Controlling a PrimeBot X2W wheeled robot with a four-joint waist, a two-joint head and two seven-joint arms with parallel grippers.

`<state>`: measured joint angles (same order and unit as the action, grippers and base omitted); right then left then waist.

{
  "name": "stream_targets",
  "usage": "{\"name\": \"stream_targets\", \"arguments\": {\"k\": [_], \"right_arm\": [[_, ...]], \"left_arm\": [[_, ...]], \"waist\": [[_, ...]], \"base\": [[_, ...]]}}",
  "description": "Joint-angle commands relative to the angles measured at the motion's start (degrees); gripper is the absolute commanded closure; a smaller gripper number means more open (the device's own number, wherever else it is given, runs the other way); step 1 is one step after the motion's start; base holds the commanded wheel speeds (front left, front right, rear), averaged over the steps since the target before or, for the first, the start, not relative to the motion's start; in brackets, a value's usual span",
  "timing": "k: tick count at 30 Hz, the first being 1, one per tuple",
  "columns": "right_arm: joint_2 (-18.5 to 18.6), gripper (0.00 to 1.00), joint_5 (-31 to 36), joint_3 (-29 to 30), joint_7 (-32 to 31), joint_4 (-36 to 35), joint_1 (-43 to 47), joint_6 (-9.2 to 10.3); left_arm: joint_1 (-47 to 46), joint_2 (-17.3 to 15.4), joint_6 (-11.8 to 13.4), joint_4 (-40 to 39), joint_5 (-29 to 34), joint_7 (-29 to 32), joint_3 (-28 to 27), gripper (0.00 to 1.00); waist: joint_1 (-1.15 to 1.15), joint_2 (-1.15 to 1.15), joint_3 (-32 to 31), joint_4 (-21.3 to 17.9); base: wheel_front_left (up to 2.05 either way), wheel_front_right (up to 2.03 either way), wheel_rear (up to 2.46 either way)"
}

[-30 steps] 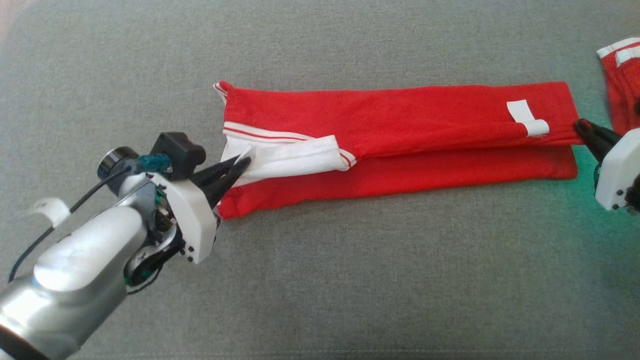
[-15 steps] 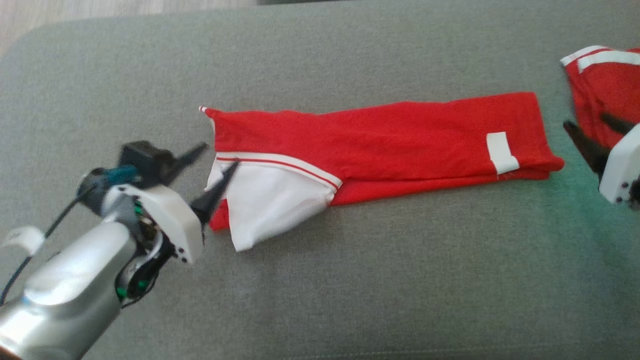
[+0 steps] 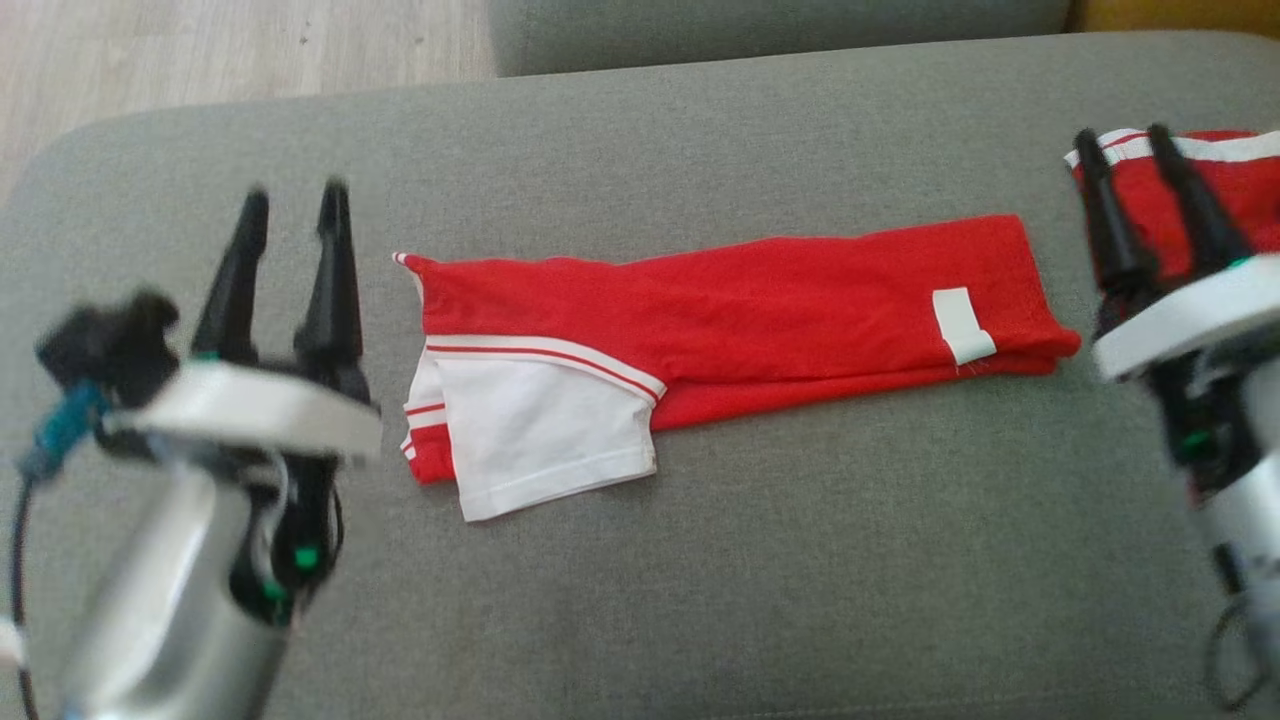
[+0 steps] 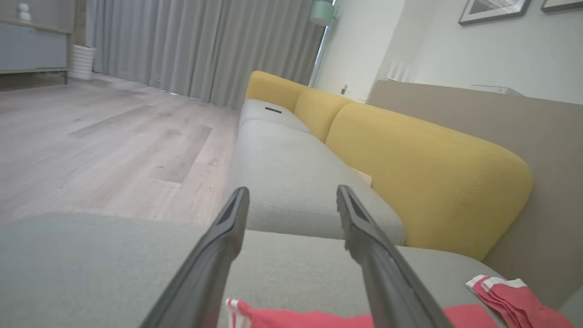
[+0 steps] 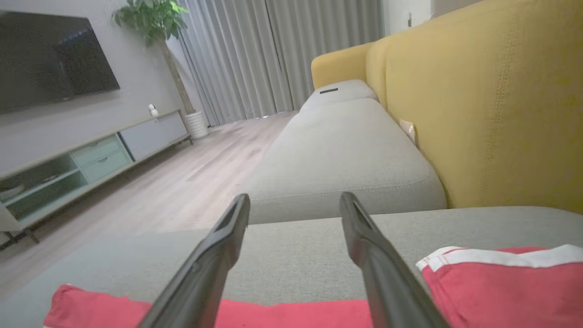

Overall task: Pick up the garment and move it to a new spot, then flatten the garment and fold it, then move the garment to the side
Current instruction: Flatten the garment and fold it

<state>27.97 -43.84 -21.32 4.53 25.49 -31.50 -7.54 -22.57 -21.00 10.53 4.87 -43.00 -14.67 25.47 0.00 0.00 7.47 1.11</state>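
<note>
Red garment (image 3: 760, 300) folded in long strip, flat on grey sofa cushion (image 3: 700, 560), mid-cushion, white sleeve (image 3: 540, 430) at its left end. Left jaws spread, empty, above cushion just beside that end. Right jaws spread, empty, near right end, in front of second red garment (image 3: 1262, 200).

A grey sofa seat (image 3: 700, 560) carries everything. Across its middle lies the red garment (image 3: 760, 290), folded into a long strip, with a white sleeve (image 3: 540, 430) turned out at its left end. Well apart, at the right edge, sits a second red piece (image 3: 1250, 190) with white trim, seemingly folded.
</note>
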Motion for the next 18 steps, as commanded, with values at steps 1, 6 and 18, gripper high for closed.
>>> {"name": "stream_targets", "arguments": {"k": [1, 6, 18], "right_arm": [[-1.7, 0.0, 2.1, 1.4, 2.2, -2.5, 0.9, 0.05], [-11.1, 0.0, 7.8, 6.0, 6.7, -4.1, 6.5, 0.05], [-23.7, 0.0, 21.9, 13.1, 9.4, -4.0, 13.8, 0.05]], "left_arm": [[1.2, -0.1, -0.8, -1.6, 2.2, -0.3, -4.7, 0.0], [8.0, 6.2, -3.7, -0.6, 10.8, -0.3, -10.1, 0.0], [15.9, 17.2, -14.0, 1.5, 22.6, -0.3, -21.6, 0.0]], "waist": [[0.0, 0.0, -0.3, -0.2], [0.0, 0.0, -0.6, -0.6], [0.0, 0.0, 0.0, -0.3]], "base": [[0.0, 0.0, 0.0], [0.0, 0.0, 0.0], [0.0, 0.0, 0.0]]}}
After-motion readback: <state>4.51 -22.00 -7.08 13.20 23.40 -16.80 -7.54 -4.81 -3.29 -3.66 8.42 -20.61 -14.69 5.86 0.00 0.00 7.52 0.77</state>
